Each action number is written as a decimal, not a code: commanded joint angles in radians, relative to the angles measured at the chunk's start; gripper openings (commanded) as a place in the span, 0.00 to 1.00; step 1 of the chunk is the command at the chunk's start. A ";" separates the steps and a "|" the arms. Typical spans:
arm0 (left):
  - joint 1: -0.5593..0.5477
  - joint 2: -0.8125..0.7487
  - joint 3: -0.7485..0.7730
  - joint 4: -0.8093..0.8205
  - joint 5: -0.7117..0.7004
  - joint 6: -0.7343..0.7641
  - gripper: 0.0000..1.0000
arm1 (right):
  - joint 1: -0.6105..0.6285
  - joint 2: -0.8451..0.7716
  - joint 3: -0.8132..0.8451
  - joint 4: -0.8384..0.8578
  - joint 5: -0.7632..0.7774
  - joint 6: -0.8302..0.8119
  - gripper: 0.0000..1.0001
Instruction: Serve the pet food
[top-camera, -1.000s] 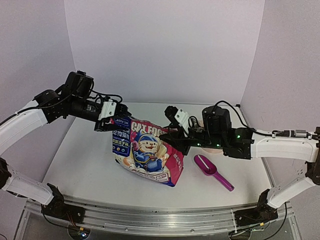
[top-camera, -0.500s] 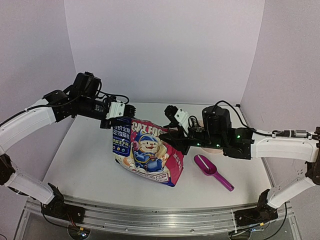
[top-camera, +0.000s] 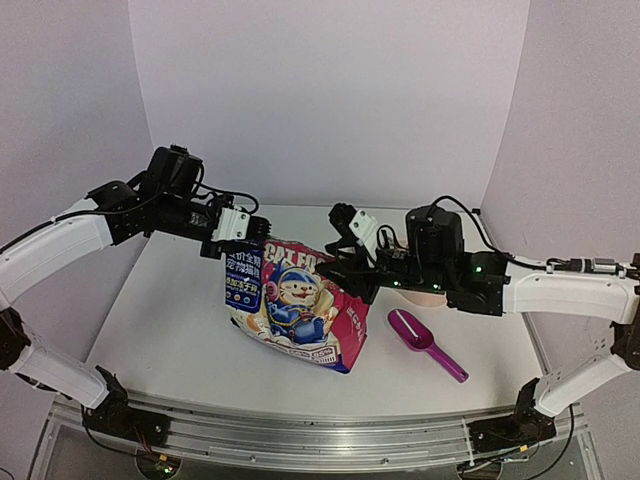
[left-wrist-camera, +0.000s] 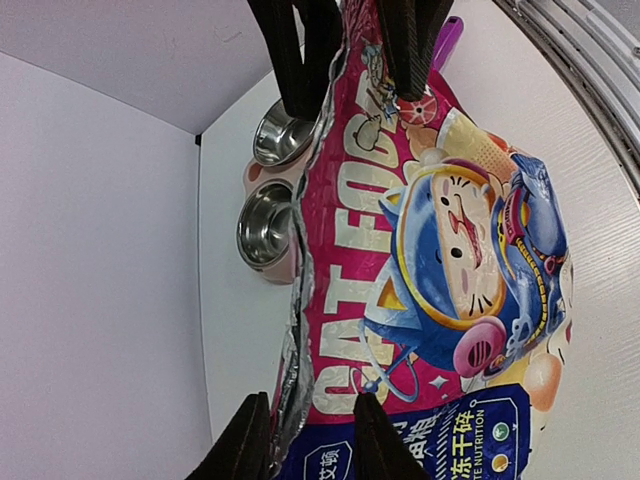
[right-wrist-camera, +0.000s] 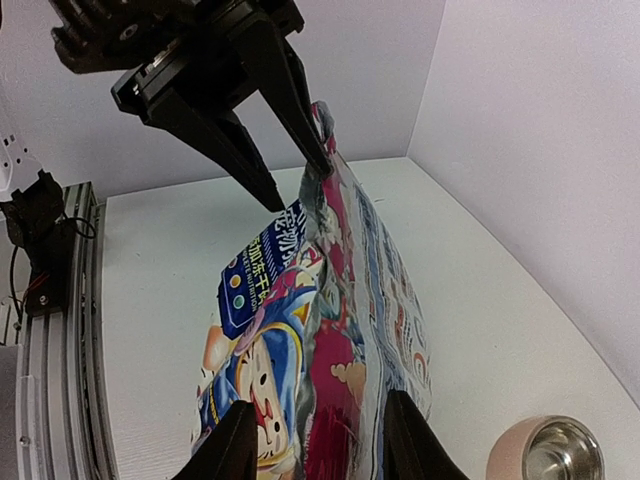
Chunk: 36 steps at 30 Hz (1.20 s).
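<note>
The glossy pink, blue and white "CAT FOOD" pouch stands leaning at the table's middle, with silver lining showing along its top edge. No kibble shows. My left gripper is open and straddles the pouch's top left corner. One finger is beside the silver edge and the other is over the front face. My right gripper is opening at the pouch's top right end, and the creased bag fills the gap between its fingers.
The magenta scoop lies right of the pouch. The pink double-bowl feeder with steel bowls sits behind the pouch, mostly hidden by my right arm in the top view. One bowl shows in the right wrist view. Walls close the back and sides.
My left gripper has moved right and down onto the pouch's top left corner. My right gripper and the pouch have hardly moved.
</note>
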 joint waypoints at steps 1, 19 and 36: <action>0.000 -0.048 -0.026 0.046 0.038 0.047 0.31 | 0.006 -0.016 0.071 0.018 0.011 0.002 0.41; -0.002 -0.052 -0.032 0.018 0.003 0.191 0.29 | 0.007 0.466 0.971 -0.706 0.197 0.371 0.77; -0.010 -0.014 -0.044 0.058 -0.042 0.228 0.22 | -0.020 0.518 1.012 -0.774 0.074 0.519 0.67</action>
